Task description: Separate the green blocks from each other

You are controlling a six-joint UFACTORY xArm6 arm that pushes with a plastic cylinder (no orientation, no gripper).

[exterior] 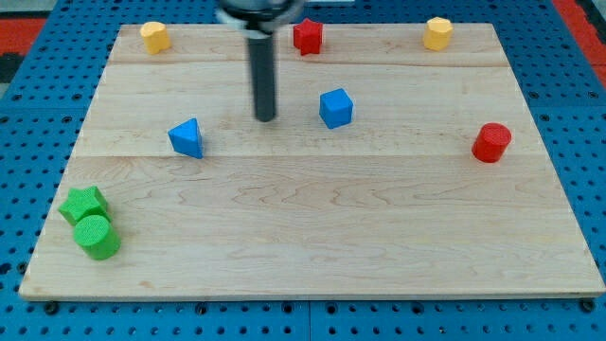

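Observation:
Two green blocks sit touching each other near the board's bottom left corner: a green star [82, 204] and, just below it, a green cylinder [98, 237]. My tip [266, 117] is in the upper middle of the board, far up and to the right of both green blocks. It stands between the blue triangle [187, 138] on its left and the blue cube [335, 108] on its right, touching neither.
A yellow block [154, 37] lies at the top left, a red star [308, 37] at the top middle, a yellow block [437, 33] at the top right. A red cylinder [491, 143] sits at the right. The wooden board [312, 218] lies on a blue pegboard.

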